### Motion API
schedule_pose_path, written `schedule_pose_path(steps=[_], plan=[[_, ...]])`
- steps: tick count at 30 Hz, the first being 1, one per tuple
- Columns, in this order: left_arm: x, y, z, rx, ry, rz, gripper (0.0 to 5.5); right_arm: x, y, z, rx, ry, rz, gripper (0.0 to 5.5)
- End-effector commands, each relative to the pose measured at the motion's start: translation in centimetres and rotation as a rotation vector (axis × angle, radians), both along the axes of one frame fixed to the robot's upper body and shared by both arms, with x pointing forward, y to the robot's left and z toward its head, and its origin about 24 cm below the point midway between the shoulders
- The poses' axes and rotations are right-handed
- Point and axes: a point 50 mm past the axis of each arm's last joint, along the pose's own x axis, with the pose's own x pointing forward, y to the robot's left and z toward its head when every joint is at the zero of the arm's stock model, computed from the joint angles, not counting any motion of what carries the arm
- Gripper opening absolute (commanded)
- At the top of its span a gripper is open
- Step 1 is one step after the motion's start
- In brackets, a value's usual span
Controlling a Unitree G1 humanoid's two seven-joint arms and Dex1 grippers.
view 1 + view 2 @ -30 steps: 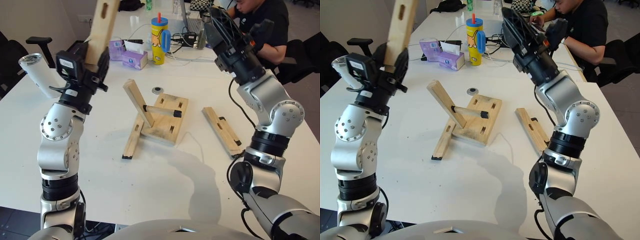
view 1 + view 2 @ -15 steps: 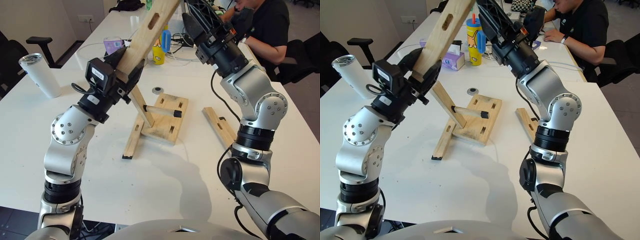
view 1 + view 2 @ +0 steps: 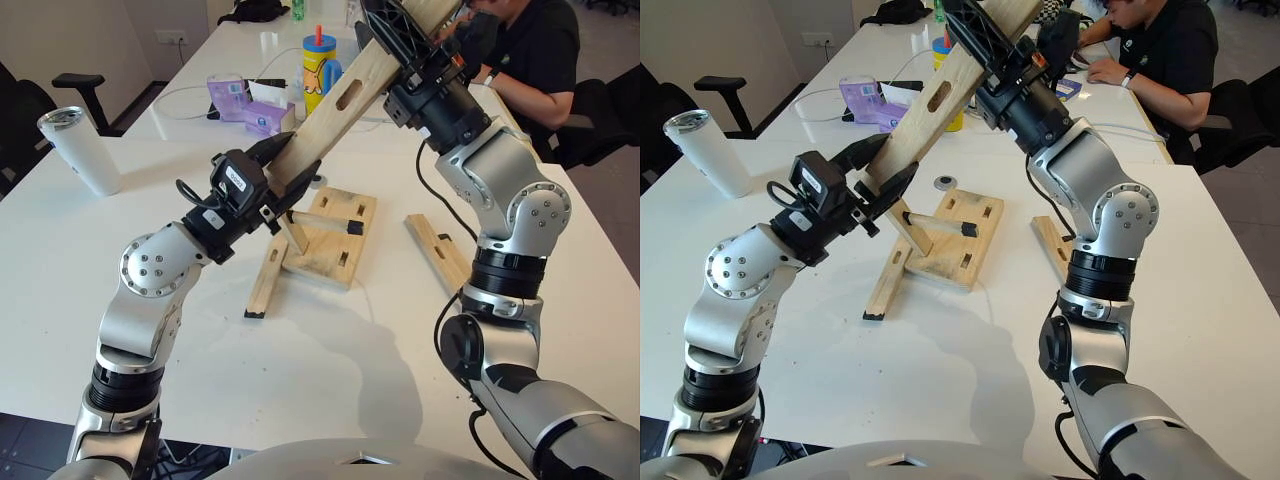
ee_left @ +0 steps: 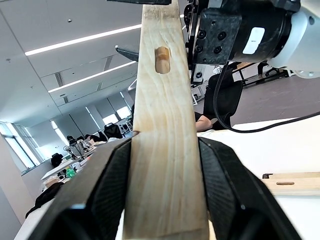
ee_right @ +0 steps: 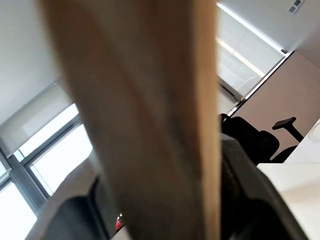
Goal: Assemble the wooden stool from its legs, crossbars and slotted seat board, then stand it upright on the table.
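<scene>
Nearest on the white table, a pale wooden stool leg [image 3: 265,285] lies flat with its far end at the light, slotted, oblong seat board [image 3: 338,240], which also lies flat. A second leg [image 3: 291,236] rises tilted from the board, and a short round crossbar with dark ends [image 3: 320,222] juts sideways from it. A third slotted leg [image 3: 445,258] lies apart to the right. So the stool looks partly built, and I judge the step in hand to be bringing in another leg. Above the board, the left gripper [image 3: 283,168] is clamped on the lower end of a long pale leg with an oval slot [image 3: 330,112]. This leg slants up and away to the right gripper [image 3: 412,45], whose fingers close around its upper end. Both arms thus carry one piece. The next move probably calls for one gripper to let go. The other would then turn the leg so its end meets a free slot in the board without knocking the tilted leg. Farther left stands a white lidded tumbler [image 3: 80,150], its contents hidden. At the far side are a purple box with white tissue showing at its top [image 3: 268,116] and a yellow cup with a blue handle and red straw [image 3: 318,72]; I cannot tell what the cup holds.
</scene>
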Motion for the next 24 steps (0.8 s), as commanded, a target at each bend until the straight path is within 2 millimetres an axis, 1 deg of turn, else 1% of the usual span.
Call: schedule_pose_path(steps=[1, 4, 6, 12, 13, 18, 20, 22, 24], plan=[[0.1, 0.2, 0.0, 0.008, -0.002, 0.004, 2.02, 0.0, -0.2, 0.1, -0.063, -0.020, -0.044, 1.57], [0.2, 0.3, 0.0, 0.004, 0.004, 0.004, 2.02, 0.2, -0.3, -0.3, -0.110, -0.033, -0.076, 1.18], [0.2, 0.4, 0.0, 0.003, 0.006, 0.005, 2.02, 0.3, -0.4, -0.5, -0.129, -0.037, -0.094, 1.04], [0.7, 0.7, 0.3, -0.022, 0.000, 0.023, 2.02, 0.7, -0.7, -1.1, -0.152, -0.027, -0.136, 1.01], [0.7, 0.8, 0.3, -0.022, 0.000, 0.025, 2.39, 0.7, -0.7, -1.1, -0.149, -0.025, -0.138, 1.01], [0.7, 0.9, 0.5, -0.035, -0.001, 0.023, 3.14, 0.7, -0.8, -1.2, -0.139, -0.019, -0.149, 1.01], [0.7, 1.0, 0.6, -0.046, 0.005, 0.025, 3.56, 0.9, -1.0, -1.2, -0.138, -0.014, -0.169, 1.01], [0.7, 1.6, 1.2, -0.115, 0.019, 0.035, 3.61, 1.4, -1.7, -1.1, -0.122, 0.002, -0.214, 1.01], [1.0, 2.9, 2.2, -0.230, 0.018, 0.068, 3.61, 2.0, -2.6, -0.7, -0.093, 0.014, -0.275, 1.01]])
